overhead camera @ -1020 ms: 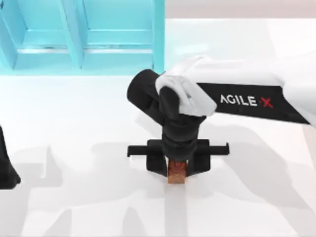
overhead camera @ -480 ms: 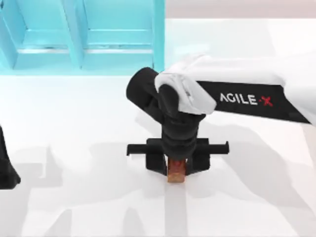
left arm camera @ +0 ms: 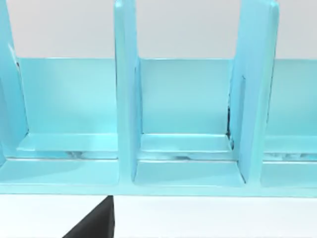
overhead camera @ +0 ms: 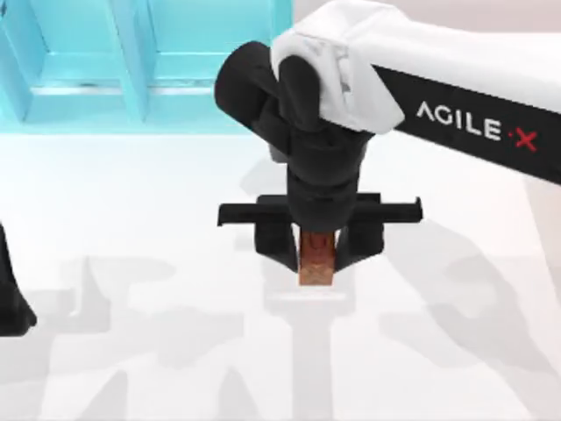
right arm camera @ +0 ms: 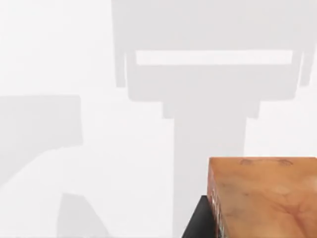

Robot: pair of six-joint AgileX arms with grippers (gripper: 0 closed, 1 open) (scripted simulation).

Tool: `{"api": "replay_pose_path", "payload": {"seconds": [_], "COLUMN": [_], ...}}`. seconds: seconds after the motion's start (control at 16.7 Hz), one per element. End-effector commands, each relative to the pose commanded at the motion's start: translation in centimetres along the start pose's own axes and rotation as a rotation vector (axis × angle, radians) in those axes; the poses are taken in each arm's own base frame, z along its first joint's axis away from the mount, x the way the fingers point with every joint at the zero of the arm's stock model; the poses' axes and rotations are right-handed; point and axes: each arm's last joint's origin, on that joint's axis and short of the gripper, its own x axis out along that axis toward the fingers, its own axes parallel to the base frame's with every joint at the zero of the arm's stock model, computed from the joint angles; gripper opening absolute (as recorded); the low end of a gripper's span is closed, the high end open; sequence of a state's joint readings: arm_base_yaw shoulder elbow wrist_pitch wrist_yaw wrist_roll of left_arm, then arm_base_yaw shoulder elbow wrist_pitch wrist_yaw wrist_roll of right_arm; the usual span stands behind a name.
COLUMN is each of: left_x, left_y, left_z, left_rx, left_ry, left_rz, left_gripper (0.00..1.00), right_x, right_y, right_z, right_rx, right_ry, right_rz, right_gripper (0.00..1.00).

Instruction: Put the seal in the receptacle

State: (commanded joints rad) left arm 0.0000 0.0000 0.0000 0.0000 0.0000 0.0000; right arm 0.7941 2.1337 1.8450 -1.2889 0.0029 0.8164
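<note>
The seal (overhead camera: pixel 316 260), a small reddish-brown block, hangs above the white table between the black fingers of my right gripper (overhead camera: pixel 316 254), which is shut on it near the table's middle. Its amber face (right arm camera: pixel 265 198) sits close to the right wrist camera, well clear of the tabletop and the gripper's shadow below. The receptacle (overhead camera: pixel 145 66) is a light blue divided rack at the back left, with upright partitions and open compartments (left arm camera: pixel 185 144). My left arm (overhead camera: pixel 10 294) stays parked at the left edge.
The white tabletop (overhead camera: pixel 158 368) stretches open in front of and around the held block. The rack's tall right wall (overhead camera: pixel 282 61) stands just left of my right arm's black wrist.
My right gripper has risen with the seal and shifted toward the back of the table; the arm now looks larger and closer to the rack. The left arm has not moved.
</note>
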Motion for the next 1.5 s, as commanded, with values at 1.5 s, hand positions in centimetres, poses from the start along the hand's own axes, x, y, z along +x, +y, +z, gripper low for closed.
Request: {"api": "replay_pose_path", "payload": {"seconds": [1.5], "left_x": [0.0], "left_y": [0.0], "left_z": [0.0], "left_rx": [0.0], "left_ry": [0.0], "left_rz": [0.0], "left_gripper": [1.0], "right_x": [-4.7], "right_y": [-43.5], "right_z": [4.6], "right_rx": [-0.004], "right_ry": [0.008], "right_rz": [0.006], "right_gripper": [0.0]}}
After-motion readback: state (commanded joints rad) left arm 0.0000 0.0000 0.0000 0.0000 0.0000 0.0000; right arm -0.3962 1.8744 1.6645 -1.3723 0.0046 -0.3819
